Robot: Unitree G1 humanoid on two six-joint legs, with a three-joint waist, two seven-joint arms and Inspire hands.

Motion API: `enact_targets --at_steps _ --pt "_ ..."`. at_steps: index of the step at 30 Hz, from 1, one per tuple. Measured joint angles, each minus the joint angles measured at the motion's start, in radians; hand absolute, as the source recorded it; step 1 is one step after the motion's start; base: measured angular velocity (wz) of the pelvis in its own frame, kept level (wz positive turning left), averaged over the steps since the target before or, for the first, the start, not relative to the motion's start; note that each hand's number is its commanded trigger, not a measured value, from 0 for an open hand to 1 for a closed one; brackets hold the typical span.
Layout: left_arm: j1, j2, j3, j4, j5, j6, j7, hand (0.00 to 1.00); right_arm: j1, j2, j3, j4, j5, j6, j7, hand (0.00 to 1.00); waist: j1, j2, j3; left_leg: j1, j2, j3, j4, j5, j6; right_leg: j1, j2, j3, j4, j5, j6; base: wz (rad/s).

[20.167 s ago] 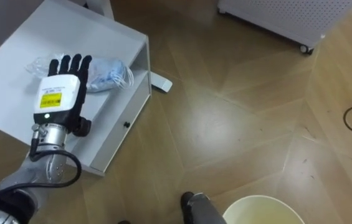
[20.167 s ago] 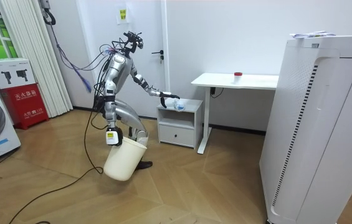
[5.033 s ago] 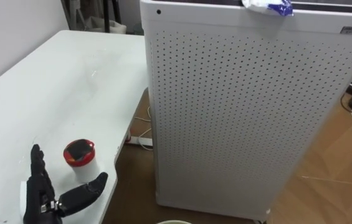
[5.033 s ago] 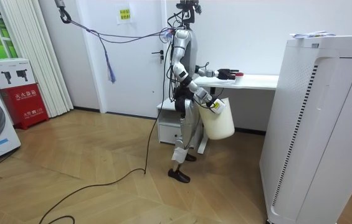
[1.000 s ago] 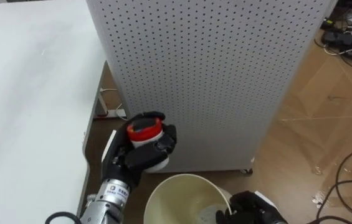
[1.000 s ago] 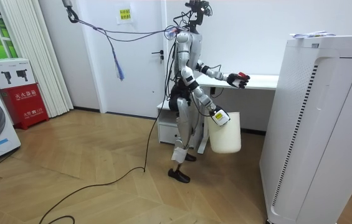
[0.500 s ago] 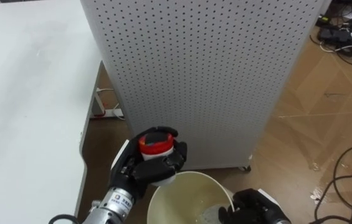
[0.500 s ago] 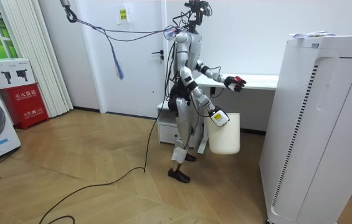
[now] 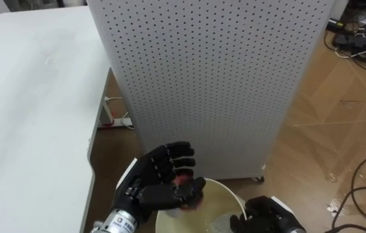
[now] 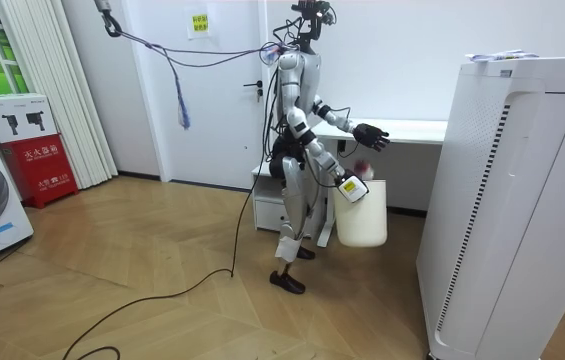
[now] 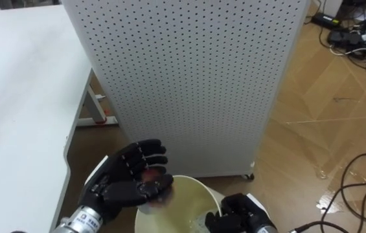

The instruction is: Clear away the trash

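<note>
My left hand (image 9: 162,180) hangs open over the cream waste bin (image 9: 229,193), fingers spread. A small white cup with a red lid (image 9: 185,189) shows as a blur just under its palm, loose from the fingers. The room view has that cup (image 10: 362,168) in the air between the left hand (image 10: 370,135) and the bin (image 10: 362,215). At the bin's right side my right hand (image 9: 265,217) is curled over the rim. In the right eye view the left hand (image 11: 133,173) is above the bin's rim (image 11: 192,186).
A white desk (image 9: 27,97) lies to my left. A tall white perforated unit (image 9: 215,77) stands straight ahead, close to the bin. Dark cables (image 9: 364,188) run over the wooden floor at the right. A low drawer cabinet (image 10: 265,205) is behind me.
Half a second ago my left hand was curled round the red-lidded cup above the bin. Its fingers have since spread and the cup has left the palm, dropping toward the bin.
</note>
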Motion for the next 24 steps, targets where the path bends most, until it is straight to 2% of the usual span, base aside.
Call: enact_targets --at_steps 5,8,15,21,24 --pt "0.003 0.001 0.000 0.000 0.000 0.000 -0.055 0.00 0.006 0.004 0.001 0.001 -0.003 0.003 0.004 1.00 -0.001 0.000 0.0000 0.000 0.001 -0.001 0.000 0.000 0.000 0.004 0.000 -0.003 -0.005 0.000 0.000 0.00" --pt "0.013 0.003 -0.002 0.000 -0.015 0.006 -0.088 0.00 0.005 -0.021 0.000 -0.001 0.000 0.003 0.006 1.00 -0.003 0.000 -0.0001 0.000 0.001 -0.001 -0.001 0.000 0.000 0.004 0.000 -0.003 -0.006 0.000 0.000 0.00" --pt "0.024 0.003 -0.015 0.000 -0.037 0.012 -0.156 0.00 0.005 -0.014 0.000 -0.003 0.013 0.003 0.023 1.00 -0.021 0.000 -0.0001 0.001 0.003 0.003 -0.001 0.000 0.000 0.003 0.003 -0.001 -0.006 0.003 -0.001 0.00" --pt "0.027 0.004 -0.017 -0.002 -0.037 0.013 -0.168 0.00 0.005 -0.014 0.000 -0.004 0.013 0.003 0.017 1.00 -0.021 0.000 -0.0002 0.010 0.003 0.005 -0.001 0.000 0.000 0.011 0.003 0.001 -0.006 0.004 -0.001 -0.01" --pt "0.027 0.002 -0.009 -0.009 -0.031 0.013 -0.167 0.00 0.005 -0.017 0.000 -0.016 0.014 0.003 0.017 1.00 -0.016 -0.002 -0.0030 0.023 0.003 0.018 -0.009 0.000 0.000 0.014 0.005 0.015 -0.006 0.004 -0.001 -0.11"
